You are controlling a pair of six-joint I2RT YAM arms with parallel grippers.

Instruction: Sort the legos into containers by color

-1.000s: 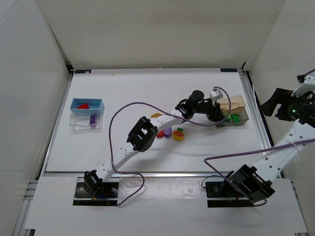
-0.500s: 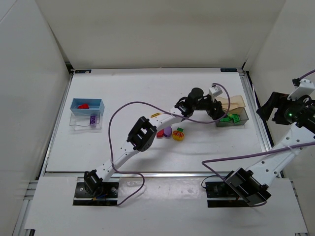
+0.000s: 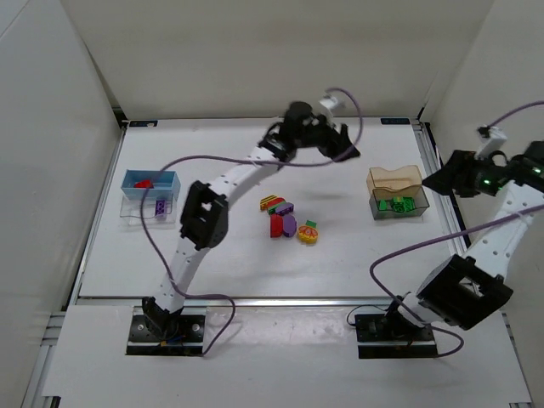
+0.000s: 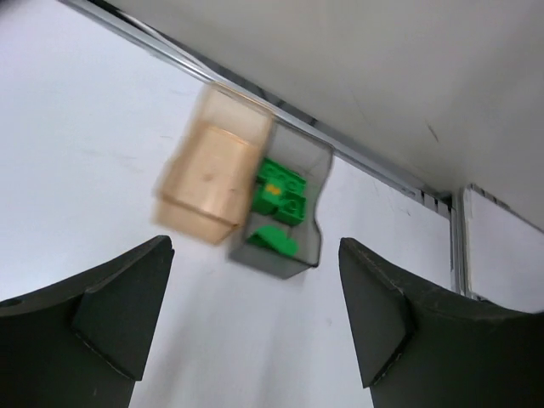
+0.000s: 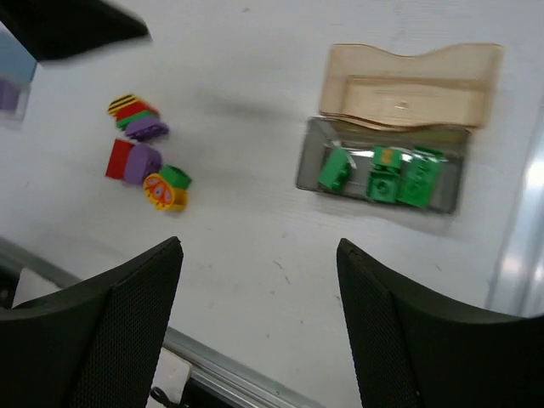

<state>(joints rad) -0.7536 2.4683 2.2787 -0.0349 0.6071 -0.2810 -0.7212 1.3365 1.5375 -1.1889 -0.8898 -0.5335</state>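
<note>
The left gripper (image 3: 340, 146) and right gripper (image 5: 257, 255) both gape wide and empty; loose blocks (image 5: 136, 160) cluster mid-table, while what look like three green blocks (image 5: 382, 174) sit in the dark box (image 5: 308, 176) at right.

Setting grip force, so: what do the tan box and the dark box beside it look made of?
Tan box: likely thin translucent plastic, amber-tinted; the white table shows through. Dark box: likely smoky clear plastic; the green legos inside show through its walls.

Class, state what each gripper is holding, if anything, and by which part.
Nothing is held. The left gripper and the right gripper both stand open, with nothing between the jaws.
</note>
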